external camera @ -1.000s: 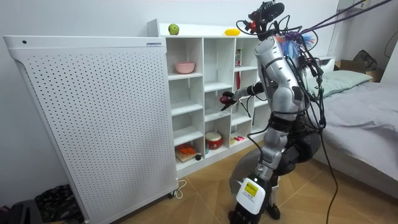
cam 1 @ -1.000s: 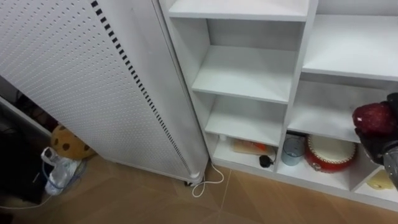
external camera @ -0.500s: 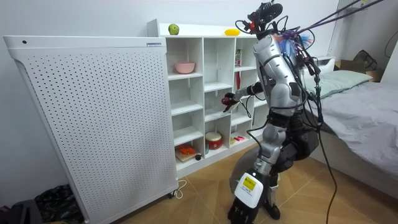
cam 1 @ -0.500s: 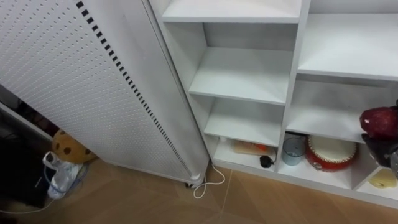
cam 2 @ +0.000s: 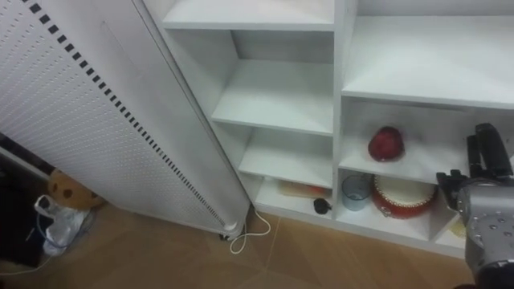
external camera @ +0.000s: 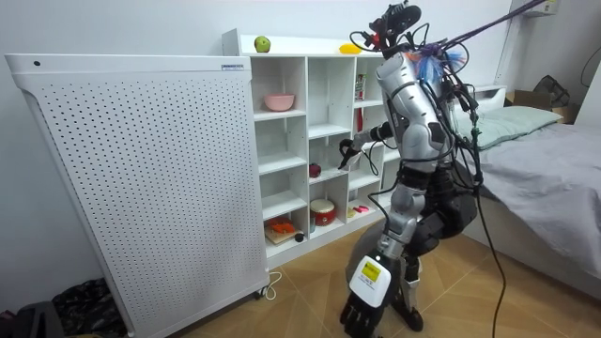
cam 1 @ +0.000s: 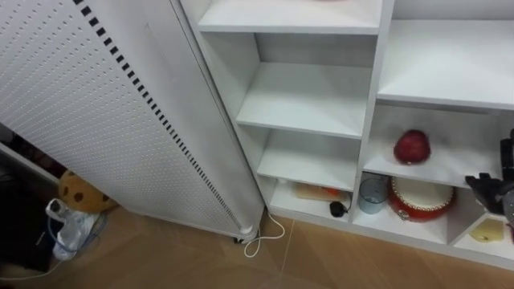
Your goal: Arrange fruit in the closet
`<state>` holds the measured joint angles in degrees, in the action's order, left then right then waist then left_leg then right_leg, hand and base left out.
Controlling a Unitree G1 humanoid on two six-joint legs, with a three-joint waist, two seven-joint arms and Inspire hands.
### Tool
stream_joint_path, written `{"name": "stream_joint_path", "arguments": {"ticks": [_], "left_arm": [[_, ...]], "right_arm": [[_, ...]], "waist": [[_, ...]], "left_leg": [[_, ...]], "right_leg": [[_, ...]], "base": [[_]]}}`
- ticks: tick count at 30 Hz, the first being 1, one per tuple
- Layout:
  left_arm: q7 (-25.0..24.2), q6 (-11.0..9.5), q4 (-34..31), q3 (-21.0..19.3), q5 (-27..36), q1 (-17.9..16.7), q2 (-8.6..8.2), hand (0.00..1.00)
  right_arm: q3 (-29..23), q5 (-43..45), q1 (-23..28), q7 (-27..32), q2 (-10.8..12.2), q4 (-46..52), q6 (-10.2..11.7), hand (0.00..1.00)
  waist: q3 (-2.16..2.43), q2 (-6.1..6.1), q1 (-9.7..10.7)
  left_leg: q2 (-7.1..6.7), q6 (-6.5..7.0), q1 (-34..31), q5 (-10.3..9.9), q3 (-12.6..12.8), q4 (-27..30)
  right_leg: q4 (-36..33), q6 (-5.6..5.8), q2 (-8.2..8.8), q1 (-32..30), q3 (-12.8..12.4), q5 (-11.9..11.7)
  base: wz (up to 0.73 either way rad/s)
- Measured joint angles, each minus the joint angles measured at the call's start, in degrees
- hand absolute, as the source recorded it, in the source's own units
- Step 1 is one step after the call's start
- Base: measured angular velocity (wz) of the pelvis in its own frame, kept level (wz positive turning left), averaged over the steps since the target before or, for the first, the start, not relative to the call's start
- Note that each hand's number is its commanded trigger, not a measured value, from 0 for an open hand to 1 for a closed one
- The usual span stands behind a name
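The red fruit [cam 1: 411, 147] was in the robot's right hand [cam 2: 482, 193] a second ago, and now it sits by itself on a shelf of the white closet [cam 1: 371, 104]. It is in the middle row of boxes, one shelf up from the bottom. The hand has come back from it and is a little way off to the right, not touching it. Its dark fingers [cam 2: 486, 148] slant down, straight and loose, with nothing in them. In the left eye view the edge cuts the hand off, so only a bit shows.

The robot stands right in front of the closet, with a bed [external camera: 554, 160] behind it.

Under the red fruit, on the bottom shelf, there is a round red and white tin [cam 1: 420, 199], and the shelf board hides its top. Just beside it is a small blue cup [cam 1: 372, 193], then a little black thing [cam 1: 337, 209] (too small for me to tell what it is). Something flat and orange [cam 1: 317, 191] lies at the back, half in the dark. A pale yellow thing [cam 1: 487, 231] peeks out at the far right, cut off.

On top of the closet sit a green fruit [external camera: 262, 44] and a yellow fruit [external camera: 350, 47]. A pink bowl [external camera: 278, 101] is on a high shelf.

A big white panel full of holes [cam 1: 96, 104] leans beside the closet. A white cord [cam 1: 261, 239] curls on the floor at its foot.
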<state>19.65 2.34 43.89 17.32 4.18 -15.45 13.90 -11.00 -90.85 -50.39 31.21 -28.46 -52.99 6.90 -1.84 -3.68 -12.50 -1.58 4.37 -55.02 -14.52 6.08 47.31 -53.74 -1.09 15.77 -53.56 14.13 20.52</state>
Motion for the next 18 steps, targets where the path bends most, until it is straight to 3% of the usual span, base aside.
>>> {"name": "stream_joint_path", "arguments": {"ticks": [6, 18], "left_arm": [[-0.5, -0.1, 0.1, 1.1, 0.0, 0.0, 0.01, 0.00], [-0.4, 0.2, 0.1, 1.1, 0.0, 0.0, -0.22, 0.00]], "right_arm": [[0.0, -0.2, -0.1, 0.7, 0.0, 0.0, 0.1, 0.00], [0.0, -0.2, -0.9, 3.9, 0.0, 0.1, 0.8, 0.00]], "waist": [[-0.17, 0.03, -0.5], [-0.17, 0.00, -0.5]], "left_leg": [[0.65, -0.05, 1.3, -0.4, 0.0, -0.1], [0.63, -0.07, 2.0, -0.5, -0.3, -0.7]], "right_leg": [[1.0, 0.28, -0.94, 1.6, 0.0, 0.0], [1.7, 0.36, -0.97, 2.5, 0.5, -0.2]], "base": [[-0.04], [0.00]]}}
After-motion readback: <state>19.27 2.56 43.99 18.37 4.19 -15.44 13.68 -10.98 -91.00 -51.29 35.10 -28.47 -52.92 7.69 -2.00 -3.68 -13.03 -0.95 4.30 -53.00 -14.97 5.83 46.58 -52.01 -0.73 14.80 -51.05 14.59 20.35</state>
